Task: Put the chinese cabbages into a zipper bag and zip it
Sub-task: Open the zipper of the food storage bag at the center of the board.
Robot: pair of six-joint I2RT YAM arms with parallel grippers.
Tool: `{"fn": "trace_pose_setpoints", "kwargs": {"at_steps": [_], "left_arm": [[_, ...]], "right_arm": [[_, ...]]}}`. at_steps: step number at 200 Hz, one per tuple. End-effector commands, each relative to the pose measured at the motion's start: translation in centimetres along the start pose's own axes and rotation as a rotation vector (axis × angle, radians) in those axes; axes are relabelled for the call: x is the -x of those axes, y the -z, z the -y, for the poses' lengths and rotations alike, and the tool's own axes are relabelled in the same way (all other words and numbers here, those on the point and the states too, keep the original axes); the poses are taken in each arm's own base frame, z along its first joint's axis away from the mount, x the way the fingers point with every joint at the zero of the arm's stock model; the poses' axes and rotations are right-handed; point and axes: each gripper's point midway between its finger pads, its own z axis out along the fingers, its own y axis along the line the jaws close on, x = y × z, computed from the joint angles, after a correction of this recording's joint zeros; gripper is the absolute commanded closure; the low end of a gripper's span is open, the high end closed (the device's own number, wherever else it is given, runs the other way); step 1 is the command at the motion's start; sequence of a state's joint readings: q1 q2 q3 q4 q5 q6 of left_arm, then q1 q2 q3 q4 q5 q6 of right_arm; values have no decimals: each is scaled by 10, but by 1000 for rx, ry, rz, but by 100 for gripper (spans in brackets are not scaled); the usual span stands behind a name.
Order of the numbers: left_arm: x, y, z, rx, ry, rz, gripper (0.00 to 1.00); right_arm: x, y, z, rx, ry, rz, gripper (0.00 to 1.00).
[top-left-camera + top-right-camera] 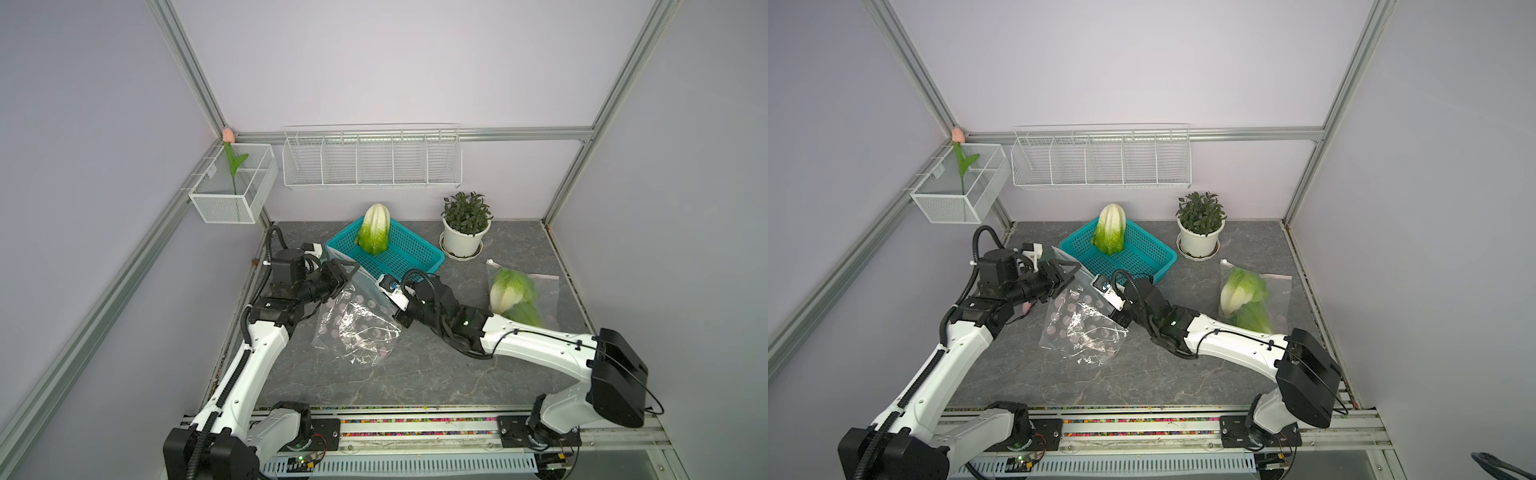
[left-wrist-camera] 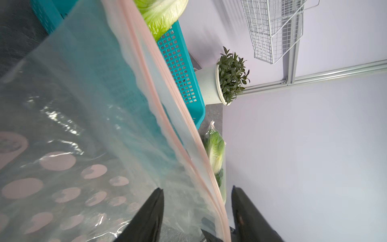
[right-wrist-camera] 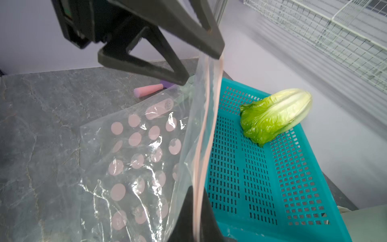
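Note:
One chinese cabbage (image 1: 374,228) (image 1: 1109,228) (image 3: 276,115) leans in the teal basket (image 1: 415,253) (image 1: 1152,257). More cabbage (image 1: 513,295) (image 1: 1244,297) lies inside a clear bag at the right. A clear zipper bag (image 1: 357,328) (image 1: 1084,328) (image 3: 136,157) with pink dots is lifted by its pink zipper rim in front of the basket. My right gripper (image 3: 199,201) (image 1: 384,291) is shut on that rim. My left gripper (image 2: 196,187) (image 3: 201,66) (image 1: 347,270) is at the rim's other end. Its jaws stand apart with the rim running between them, close to one finger.
A potted plant (image 1: 465,224) in a white pot stands right of the basket. A white wire rack (image 1: 372,158) hangs on the back wall and a mesh box (image 1: 232,187) with a tulip on the left wall. A pink and purple stick (image 3: 150,90) lies on the table behind the left gripper.

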State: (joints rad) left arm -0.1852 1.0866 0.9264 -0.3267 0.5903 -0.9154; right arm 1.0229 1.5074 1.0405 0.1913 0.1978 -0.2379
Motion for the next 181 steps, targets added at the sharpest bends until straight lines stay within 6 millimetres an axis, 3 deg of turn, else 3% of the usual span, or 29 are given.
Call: {"fn": "trace_pose_setpoints", "kwargs": {"at_steps": [1,49,95,113,140,154,168,181], "left_arm": [[0,6,-5,34,17,26,49],[16,6,0,31,-6,94,50],[13,-3,-9,47,17,53,68],[14,-3,-11,51,19,69,69],[21,-7,-17,52,16,105,79],[23,-11,-18,52,24,103,88],[23,-14,-18,57,16,83,100],[22,-13,-19,88,-30,63,100]], "right_arm": [[10,0,4,-32,14,48,93],[13,1,-3,-1,1,60,93],[15,2,-5,0,-9,70,93],[14,1,-6,4,-16,72,93],[14,3,-20,76,-49,76,93],[11,6,-32,144,-98,58,88],[7,10,-41,237,-195,18,77],[7,15,-42,325,-332,-20,65]]}}
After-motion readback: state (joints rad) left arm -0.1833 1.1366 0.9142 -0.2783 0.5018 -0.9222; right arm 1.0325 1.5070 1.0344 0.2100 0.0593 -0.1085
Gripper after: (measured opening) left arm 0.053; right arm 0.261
